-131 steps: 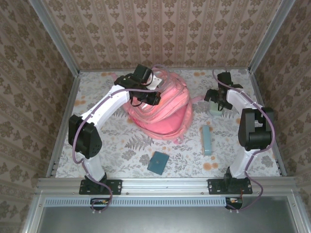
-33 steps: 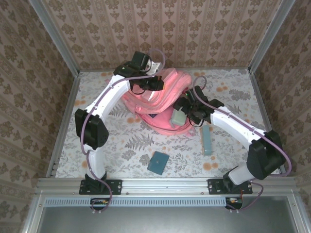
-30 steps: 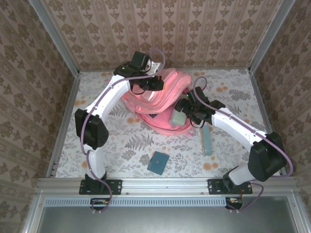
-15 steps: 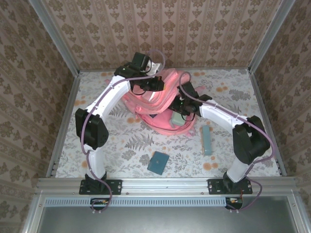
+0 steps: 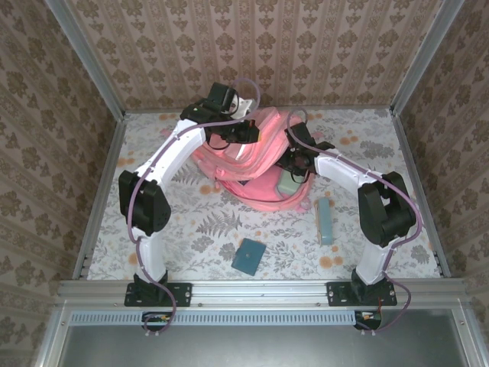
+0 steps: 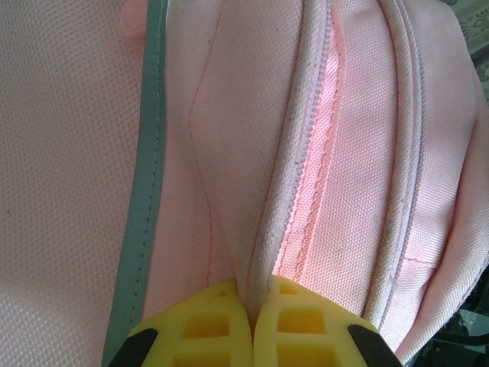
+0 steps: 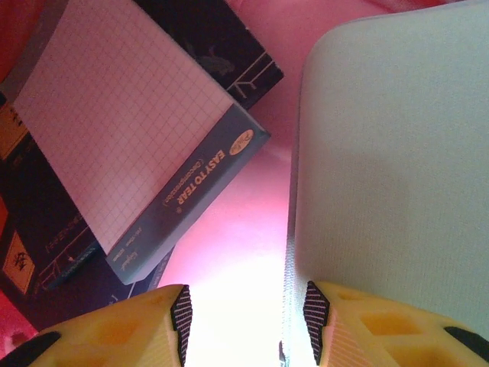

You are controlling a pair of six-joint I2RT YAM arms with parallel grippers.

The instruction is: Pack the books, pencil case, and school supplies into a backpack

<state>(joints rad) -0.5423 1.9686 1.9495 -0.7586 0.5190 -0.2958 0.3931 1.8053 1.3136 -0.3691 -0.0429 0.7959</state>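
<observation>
The pink backpack lies at the middle back of the table, its mouth held open. My left gripper is shut on the backpack's zipper edge. My right gripper reaches into the opening, jaws apart with only pink lining between them. The mint pencil case lies just beyond the right finger, its zipper edge beside the pad. Inside are the books: a grid-paper pad with a blue spine on dark navy ones. The slim teal box and the dark-teal pad lie on the table.
The table has a floral cloth, with metal frame posts and patterned walls on three sides. The slim box lies just right of the backpack, below my right forearm. The pad is near the front edge, in the middle.
My right arm swung up and left, taking the pencil case from beside the backpack into its opening, and its jaws came closer together. The left gripper kept its hold on the edge.
</observation>
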